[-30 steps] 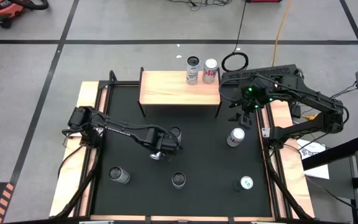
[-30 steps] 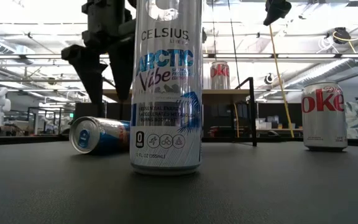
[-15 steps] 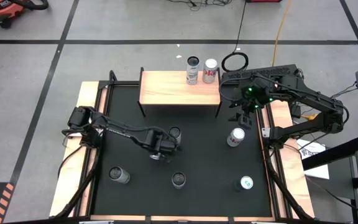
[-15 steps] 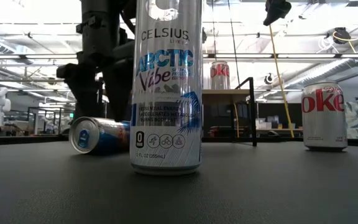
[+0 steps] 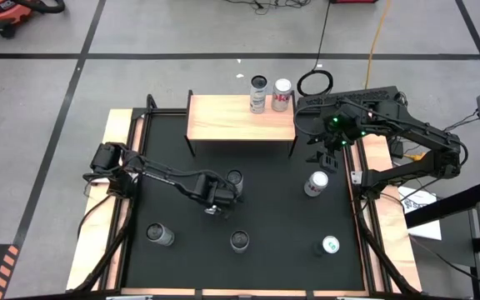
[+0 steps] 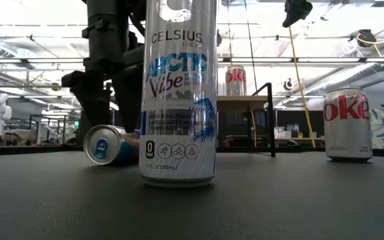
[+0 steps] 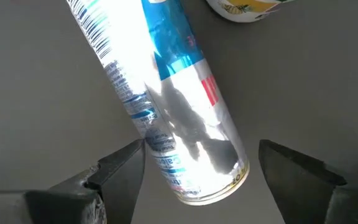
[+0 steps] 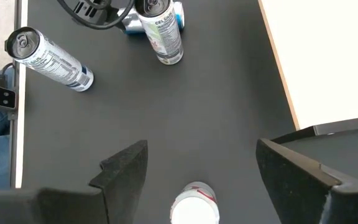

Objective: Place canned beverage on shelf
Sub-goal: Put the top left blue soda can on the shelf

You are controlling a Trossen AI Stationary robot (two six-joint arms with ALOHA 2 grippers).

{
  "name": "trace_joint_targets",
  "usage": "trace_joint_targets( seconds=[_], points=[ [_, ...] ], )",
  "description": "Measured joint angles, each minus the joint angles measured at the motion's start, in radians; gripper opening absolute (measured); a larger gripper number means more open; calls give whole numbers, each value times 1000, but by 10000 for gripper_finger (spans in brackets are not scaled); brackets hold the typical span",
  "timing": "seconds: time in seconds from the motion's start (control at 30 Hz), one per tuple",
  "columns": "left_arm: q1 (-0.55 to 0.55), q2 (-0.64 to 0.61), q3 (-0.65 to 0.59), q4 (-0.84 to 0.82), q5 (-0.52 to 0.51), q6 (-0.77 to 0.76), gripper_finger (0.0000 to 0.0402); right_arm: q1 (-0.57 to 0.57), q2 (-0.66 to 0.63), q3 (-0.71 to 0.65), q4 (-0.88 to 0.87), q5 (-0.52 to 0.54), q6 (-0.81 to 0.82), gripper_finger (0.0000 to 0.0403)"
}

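A blue and silver can (image 7: 179,112) lies on its side on the black mat, its top end (image 6: 102,145) toward the near edge. My left gripper (image 5: 217,202) points straight down over it and is open, with one finger on each side of the can near its end. My right gripper (image 8: 197,163) hangs open high over the mat near the shelf's right end, above a standing Diet Coke can (image 5: 316,183). The shelf (image 5: 232,121), a light-wood board on black legs, stands at the far edge with two cans (image 5: 271,94) on its right end. My left gripper comes from above, with its fingers across the lying can. One finger (image 7: 126,167) stands against the can's side (image 7: 149,146) near its end. The other finger stays apart from it. The can rests on the mat.
A tall Celsius can (image 5: 239,242) stands near the front edge. Another tall can (image 5: 158,235) stands front left, and a can (image 5: 329,246) front right. A further can (image 5: 235,178) stands just beyond my left gripper. The shelf's left part is bare wood.
My left gripper has come down around the lying can. The can has shifted a little toward the table's right while staying on its side.
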Motion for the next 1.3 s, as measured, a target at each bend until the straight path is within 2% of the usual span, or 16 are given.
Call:
trace_joint_targets(
  seconds=[0.23, 0.6, 0.97, 1.3],
  points=[
    [-14, 0, -46, -18, 11, -51, 304, 0, 0, 0, 0, 0, 0, 281],
    [-16, 1, -109, 9, 28, -50, 304, 0, 0, 0, 0, 0, 0, 281],
    [-15, 1, -109, 12, -93, -41, 304, 0, 0, 0, 15, 0, 0, 281],
    [-11, 1, -109, 9, -78, -41, 304, 0, 0, 0, 16, 0, -4, 281]
  ],
)
